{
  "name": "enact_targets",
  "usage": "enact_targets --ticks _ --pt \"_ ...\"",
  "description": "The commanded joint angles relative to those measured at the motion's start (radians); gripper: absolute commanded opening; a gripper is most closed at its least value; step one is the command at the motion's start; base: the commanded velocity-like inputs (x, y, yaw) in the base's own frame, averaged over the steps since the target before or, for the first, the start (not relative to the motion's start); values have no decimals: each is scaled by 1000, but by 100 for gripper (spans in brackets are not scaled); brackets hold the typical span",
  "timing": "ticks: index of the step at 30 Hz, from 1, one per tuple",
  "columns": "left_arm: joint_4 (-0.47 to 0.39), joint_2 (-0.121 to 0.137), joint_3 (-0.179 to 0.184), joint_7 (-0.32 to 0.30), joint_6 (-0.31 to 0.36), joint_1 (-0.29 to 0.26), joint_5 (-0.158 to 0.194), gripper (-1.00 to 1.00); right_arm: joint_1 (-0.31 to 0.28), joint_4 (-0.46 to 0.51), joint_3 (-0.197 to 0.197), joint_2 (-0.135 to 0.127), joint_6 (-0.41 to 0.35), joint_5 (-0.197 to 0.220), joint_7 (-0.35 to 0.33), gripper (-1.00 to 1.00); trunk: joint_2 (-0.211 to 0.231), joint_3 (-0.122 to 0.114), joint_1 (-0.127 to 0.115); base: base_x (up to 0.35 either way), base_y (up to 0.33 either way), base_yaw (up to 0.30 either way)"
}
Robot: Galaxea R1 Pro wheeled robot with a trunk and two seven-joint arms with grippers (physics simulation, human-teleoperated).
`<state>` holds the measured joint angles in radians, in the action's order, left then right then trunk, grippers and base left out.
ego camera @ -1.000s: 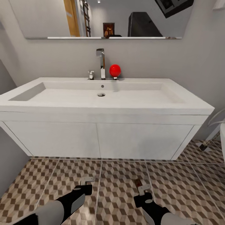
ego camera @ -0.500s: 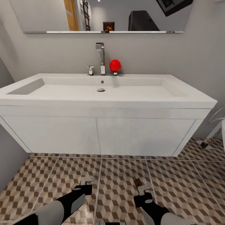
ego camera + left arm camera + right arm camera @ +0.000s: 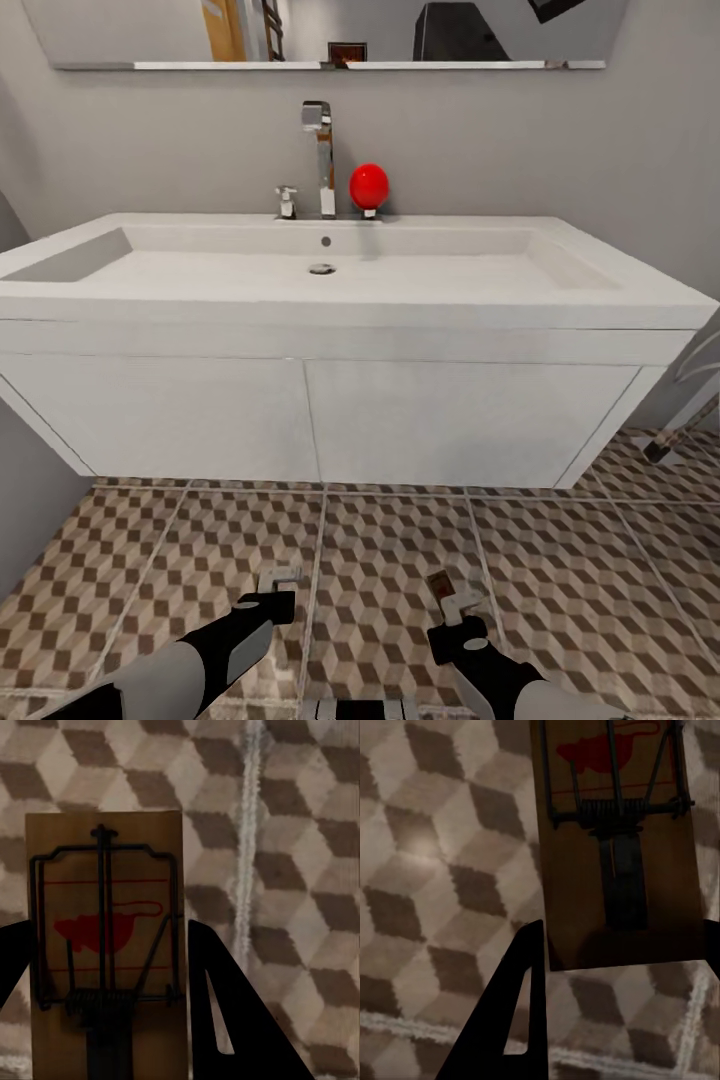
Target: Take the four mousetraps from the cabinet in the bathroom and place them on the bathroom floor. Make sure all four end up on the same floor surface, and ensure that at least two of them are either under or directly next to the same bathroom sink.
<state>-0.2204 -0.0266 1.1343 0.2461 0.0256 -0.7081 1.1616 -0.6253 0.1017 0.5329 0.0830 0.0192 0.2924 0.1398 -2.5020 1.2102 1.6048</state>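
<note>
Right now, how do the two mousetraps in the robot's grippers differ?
The left gripper's mousetrap looks paler tan; the right gripper's mousetrap looks darker brown. In its wrist view the left one sits straight, the right one slightly tilted. Both carry a red mouse print and a wire spring bar, above the floor.

Cube-patterned tiled bathroom floor (image 3: 380, 560)

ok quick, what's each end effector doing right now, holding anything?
Left end effector: shut on a mousetrap.
Right end effector: shut on another mousetrap.
</note>
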Motion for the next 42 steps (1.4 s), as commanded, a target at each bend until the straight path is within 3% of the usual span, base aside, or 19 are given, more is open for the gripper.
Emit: enact_targets --ticks 1,23,35,42 --pt "-2 1 7 7 4 -1 1 -100 -1 0 9 0 2 11 3 -100 -1 5 0 0 0 0" --pt "25 -6 7 7 -6 -1 1 -100 -1 0 9 0 2 11 3 -100 -6 90 10 0 0 0" --pt "26 -1 7 7 -30 -1 1 -100 -1 11 10 1 2 9 2 -100 -6 90 10 16 0 0" --pt "26 -1 6 7 -30 -1 3 -100 -1 12 10 -1 6 10 4 -100 -6 90 10 275 0 0"
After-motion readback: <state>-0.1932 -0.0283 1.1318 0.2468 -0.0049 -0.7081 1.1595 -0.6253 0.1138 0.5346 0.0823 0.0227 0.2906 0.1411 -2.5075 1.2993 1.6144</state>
